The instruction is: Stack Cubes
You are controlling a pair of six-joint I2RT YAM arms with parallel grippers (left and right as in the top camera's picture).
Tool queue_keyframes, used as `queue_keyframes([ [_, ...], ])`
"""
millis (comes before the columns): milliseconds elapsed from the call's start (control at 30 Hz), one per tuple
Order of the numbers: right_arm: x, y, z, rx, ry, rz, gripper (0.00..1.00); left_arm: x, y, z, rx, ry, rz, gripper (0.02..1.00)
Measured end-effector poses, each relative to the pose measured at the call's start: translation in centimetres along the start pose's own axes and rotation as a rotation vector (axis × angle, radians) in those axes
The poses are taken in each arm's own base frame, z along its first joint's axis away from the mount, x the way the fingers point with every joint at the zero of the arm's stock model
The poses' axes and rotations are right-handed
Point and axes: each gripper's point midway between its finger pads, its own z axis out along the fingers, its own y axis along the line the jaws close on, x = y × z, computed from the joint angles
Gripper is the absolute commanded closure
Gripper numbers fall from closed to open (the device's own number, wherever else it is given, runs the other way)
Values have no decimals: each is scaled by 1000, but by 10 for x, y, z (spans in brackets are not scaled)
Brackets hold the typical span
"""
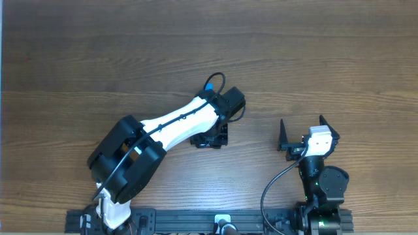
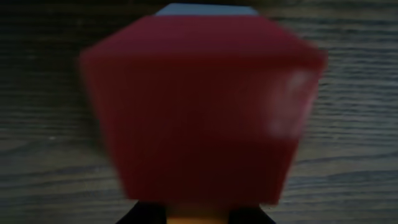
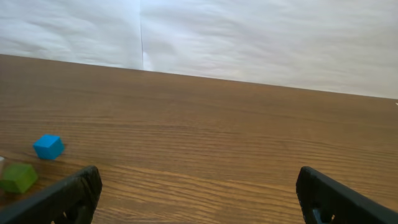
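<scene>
Wooden tabletop (image 1: 98,52), mid-stack by my judgement: left gripper (image 1: 210,138) hangs low at centre, red cube (image 2: 199,106) close under its camera (held or not, I cannot tell). Right gripper (image 3: 199,180) rests spread wide, empty. Next needs cube faces squared.

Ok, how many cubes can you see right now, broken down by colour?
red cube: 1
blue cube: 1
green cube: 1
orange cube: 1
Total: 4
A pale sliver shows just past the red cube. It is too hidden to tell whether it is one of these cubes or another, so it is not counted.
</scene>
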Motion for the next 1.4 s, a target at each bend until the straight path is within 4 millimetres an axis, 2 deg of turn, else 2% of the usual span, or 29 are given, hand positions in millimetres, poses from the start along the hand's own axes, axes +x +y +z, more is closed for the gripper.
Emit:
queue_keyframes([
  [133,0,0,0,0,0,-1,7,-2,1,-17,22,-43,0,978],
  [233,0,0,0,0,0,0,7,-3,6,-42,40,-69,-10,978],
  [367,0,0,0,0,0,0,7,-18,1,-69,73,-119,-17,980],
  [500,0,0,0,0,0,0,9,-31,1,-84,92,-152,-20,982],
  [767,0,0,0,0,0,-1,7,-43,7,-87,94,-174,-8,982],
  [1000,0,0,0,0,0,0,7,-46,5,-75,79,-159,3,980],
  [1400,0,0,0,0,0,0,7,-48,4,-70,76,-154,-9,980],
])
